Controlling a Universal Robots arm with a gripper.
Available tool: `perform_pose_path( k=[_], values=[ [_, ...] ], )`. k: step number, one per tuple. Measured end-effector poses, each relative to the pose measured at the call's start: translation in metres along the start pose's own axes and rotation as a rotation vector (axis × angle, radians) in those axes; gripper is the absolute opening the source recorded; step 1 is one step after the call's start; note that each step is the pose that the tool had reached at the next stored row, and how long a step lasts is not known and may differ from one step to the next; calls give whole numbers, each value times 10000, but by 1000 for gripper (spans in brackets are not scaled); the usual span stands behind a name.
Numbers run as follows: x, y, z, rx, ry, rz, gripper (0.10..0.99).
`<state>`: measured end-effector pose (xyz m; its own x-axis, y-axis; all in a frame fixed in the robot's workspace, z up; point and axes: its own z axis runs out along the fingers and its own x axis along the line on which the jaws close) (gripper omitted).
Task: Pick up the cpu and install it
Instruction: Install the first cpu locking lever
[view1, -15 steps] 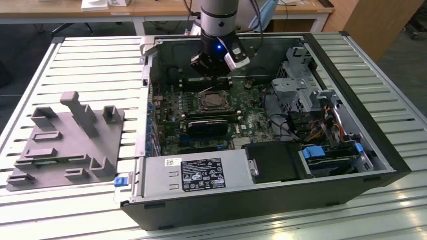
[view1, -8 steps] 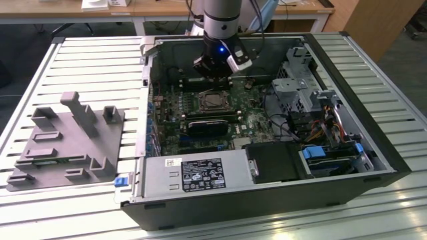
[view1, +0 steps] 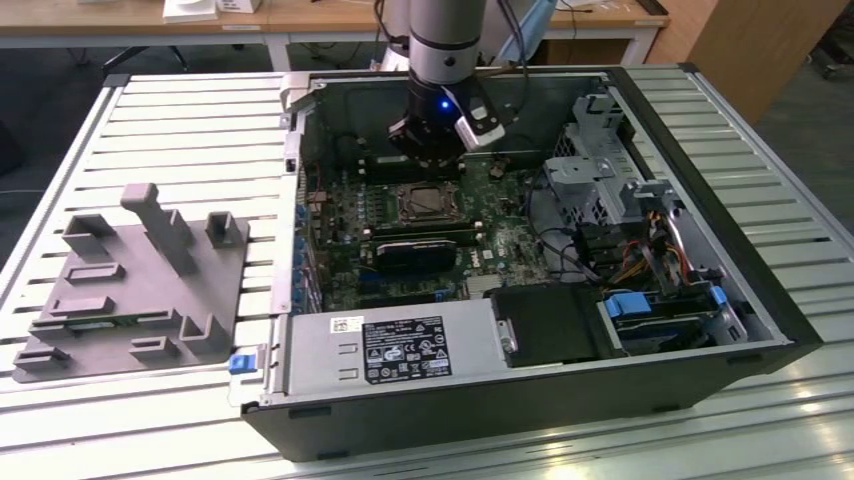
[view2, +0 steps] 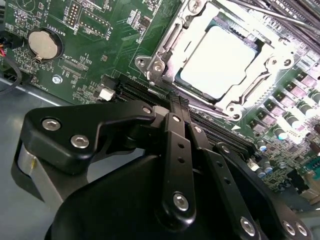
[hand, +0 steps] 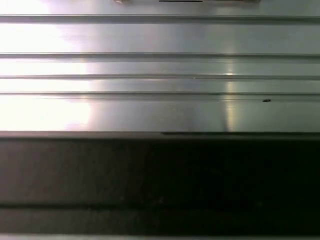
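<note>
In the second wrist view the cpu (view2: 217, 62), a flat square chip with a pale silver top, lies inside the metal-framed motherboard socket (view2: 150, 65). My gripper (view2: 178, 100) hangs just short of the socket, its black fingers (view2: 173, 107) pressed together with nothing between them. In the exterior view the gripper (view1: 427, 165) reaches down into the open computer case (view1: 747, 300), just behind the socket (view1: 424, 203) on the green motherboard.
A grey plastic fixture block (view1: 127, 290) stands on the slatted metal table (view1: 160, 110) at the exterior view's left. Inside the case are a drive cage (view1: 594, 170), cables (view1: 641, 250) and a power supply (view1: 387, 350). The case walls close in around the arm.
</note>
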<state>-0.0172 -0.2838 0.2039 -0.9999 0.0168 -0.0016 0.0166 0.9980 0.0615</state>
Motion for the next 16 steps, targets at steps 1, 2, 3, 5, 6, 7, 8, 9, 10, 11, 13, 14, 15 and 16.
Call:
perform_pose_path(
  k=[1, 2, 3, 5, 6, 7, 8, 9, 10, 11, 13, 14, 15, 16],
  values=[
    [-2, -1, 7, 1, 2, -1, 106],
    [-3, -1, 15, 0, 4, -1, 106],
    [-5, -1, 22, 0, 6, 0, 106],
    [-6, -2, 32, 1, 9, 1, 106],
    [-6, -2, 32, 1, 10, 2, 106],
    [-6, -2, 32, 1, 10, 1, 106],
    [-7, -2, 30, 1, 10, 0, 106],
    [-7, -1, 28, 1, 10, 0, 106],
    [-7, -1, 28, 3, 8, 1, 106],
    [-8, -1, 28, 20, 7, -1, 106],
    [-8, -2, 30, 102, 6, 0, 106],
    [-8, -1, 31, 152, 7, 0, 106],
    [-8, 0, 32, 199, 6, 0, 106],
    [-8, 1, 33, 244, 5, 0, 106]
  ],
)
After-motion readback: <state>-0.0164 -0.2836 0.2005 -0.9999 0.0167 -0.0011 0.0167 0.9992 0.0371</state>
